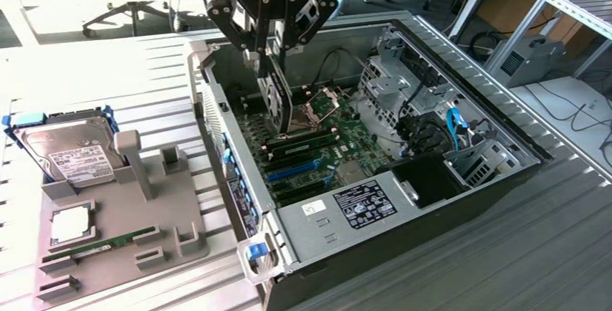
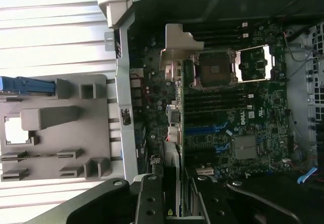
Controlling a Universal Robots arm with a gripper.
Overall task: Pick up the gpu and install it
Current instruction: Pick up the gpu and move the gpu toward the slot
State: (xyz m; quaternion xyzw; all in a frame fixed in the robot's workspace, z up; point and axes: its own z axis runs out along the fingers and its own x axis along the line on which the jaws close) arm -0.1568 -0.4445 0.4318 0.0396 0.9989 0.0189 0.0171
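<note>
My gripper hangs over the open computer case, shut on the gpu. The gpu is a dark card with a round fan, and it hangs on edge below the fingers. Its lower end sits just above the motherboard, near the blue expansion slots. In the wrist view the gpu runs edge-on away from the gripper, with its silver bracket at the far end. The card lies over the motherboard, beside the case's rear wall. The blue slots lie just beside it.
A grey holder tray lies on the exterior view's left with a silver hard drive, a green RAM stick and a white square chip. The CPU socket stands open. Case walls and a drive cage ring the motherboard.
</note>
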